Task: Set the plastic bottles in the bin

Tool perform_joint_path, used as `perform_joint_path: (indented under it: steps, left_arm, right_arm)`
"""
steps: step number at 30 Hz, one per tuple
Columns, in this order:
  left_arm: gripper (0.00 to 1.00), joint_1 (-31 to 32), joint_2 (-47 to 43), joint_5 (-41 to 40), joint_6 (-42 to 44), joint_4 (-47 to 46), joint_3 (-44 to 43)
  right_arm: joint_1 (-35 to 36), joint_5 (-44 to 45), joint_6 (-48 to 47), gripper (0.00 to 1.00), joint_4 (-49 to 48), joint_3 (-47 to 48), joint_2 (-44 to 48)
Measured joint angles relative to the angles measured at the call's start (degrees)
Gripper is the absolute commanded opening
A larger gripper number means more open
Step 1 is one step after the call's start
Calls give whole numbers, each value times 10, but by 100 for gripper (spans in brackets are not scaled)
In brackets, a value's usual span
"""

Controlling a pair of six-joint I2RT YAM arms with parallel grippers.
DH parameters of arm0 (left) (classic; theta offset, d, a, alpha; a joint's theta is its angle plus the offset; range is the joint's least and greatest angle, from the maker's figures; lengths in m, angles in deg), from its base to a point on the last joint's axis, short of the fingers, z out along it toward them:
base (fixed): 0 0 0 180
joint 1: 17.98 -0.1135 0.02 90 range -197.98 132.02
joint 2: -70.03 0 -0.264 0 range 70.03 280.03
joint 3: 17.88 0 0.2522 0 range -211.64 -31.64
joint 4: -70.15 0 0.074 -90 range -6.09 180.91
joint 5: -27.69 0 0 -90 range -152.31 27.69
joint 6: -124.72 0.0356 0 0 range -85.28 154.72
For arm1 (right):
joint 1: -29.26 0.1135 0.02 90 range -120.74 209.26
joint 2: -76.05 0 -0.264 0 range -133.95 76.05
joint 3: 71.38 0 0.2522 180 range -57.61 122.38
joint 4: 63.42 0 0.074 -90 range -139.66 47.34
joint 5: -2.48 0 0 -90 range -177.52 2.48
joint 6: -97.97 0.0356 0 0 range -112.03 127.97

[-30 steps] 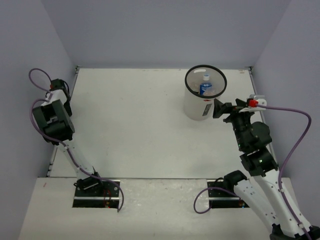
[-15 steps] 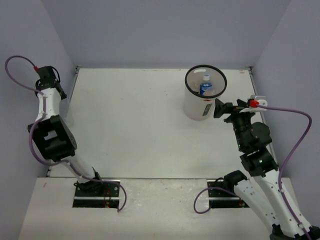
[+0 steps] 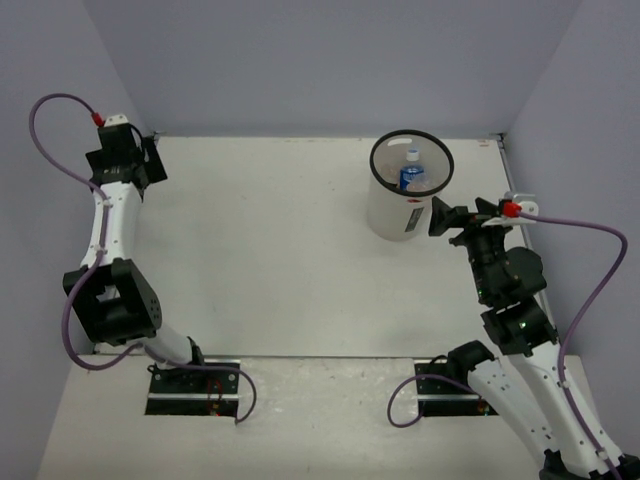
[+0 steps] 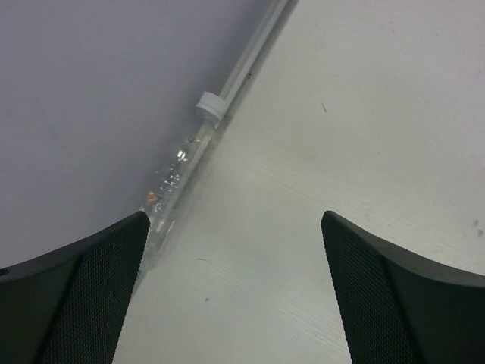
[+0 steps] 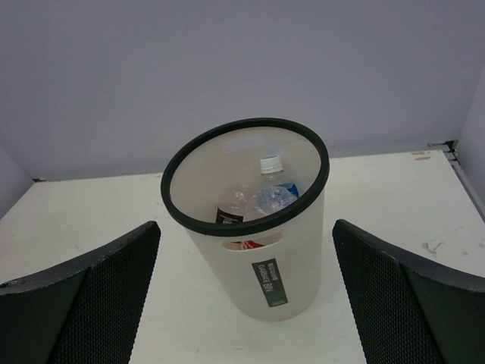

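Note:
The white bin (image 3: 405,200) with a black rim stands at the back right of the table. In the right wrist view the bin (image 5: 258,227) holds a blue-labelled bottle (image 5: 273,193) with a white cap, a black-labelled bottle (image 5: 229,212) and something red behind the handle slot. My right gripper (image 5: 246,303) is open and empty, just right of the bin in the top view (image 3: 440,217). My left gripper (image 3: 140,165) is at the far left corner. In its wrist view it (image 4: 235,280) is open over the table, with a clear white-capped bottle (image 4: 182,155) lying along the wall ahead.
The grey left wall (image 4: 91,91) and a thin rail at the table's edge (image 4: 258,38) run right beside the lying bottle. The back and right walls (image 3: 570,120) enclose the table. The bin's side label (image 5: 270,282) faces my right wrist.
My left arm has swung up from the left edge and stretched toward the far left corner. My right arm and the bin have stayed almost still.

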State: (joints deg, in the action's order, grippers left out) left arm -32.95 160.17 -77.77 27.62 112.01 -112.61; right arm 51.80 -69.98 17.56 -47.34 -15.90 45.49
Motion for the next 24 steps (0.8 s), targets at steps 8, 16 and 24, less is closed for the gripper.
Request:
perform_joint_path:
  steps: [8, 16, 24]
  left_arm:
    - [100, -13, 70, -69, 15, 8, -47]
    - [100, -45, 194, -141, 36, 15, -68]
    - [100, -56, 239, -137, 38, 15, -40]
  right_arm:
    - [0, 0, 0, 99, -1, 0, -18]
    - [0, 1, 0, 99, -1, 0, -21]
    - [0, 9, 0, 99, -2, 0, -20]
